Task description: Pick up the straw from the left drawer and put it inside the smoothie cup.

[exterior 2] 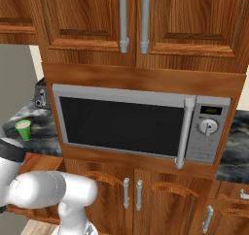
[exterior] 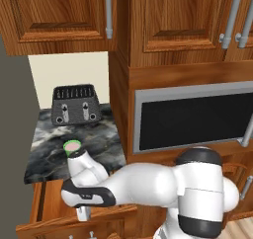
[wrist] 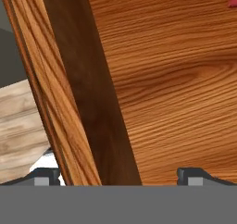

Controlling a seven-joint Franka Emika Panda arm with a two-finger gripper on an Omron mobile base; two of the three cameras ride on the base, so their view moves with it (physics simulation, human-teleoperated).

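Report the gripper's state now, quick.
Gripper: open, holding nothing, fingertips spread wide over the left drawer.

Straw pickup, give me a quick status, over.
End effector open, empty, low over the left drawer bottom. Straw just a red tip at the hand view's edge, not gripped. Smoothie cup upright on the counter. Nothing blocking.

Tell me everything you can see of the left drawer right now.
The wide, shallow reddish-brown wooden left drawer stands pulled open below the dark marbled counter. Its plain grained bottom and a darker side wall show in the hand view. The robot's hand reaches down into it, fingertips apart. A small crimson speck at the far edge may be the straw; too little shows to tell.
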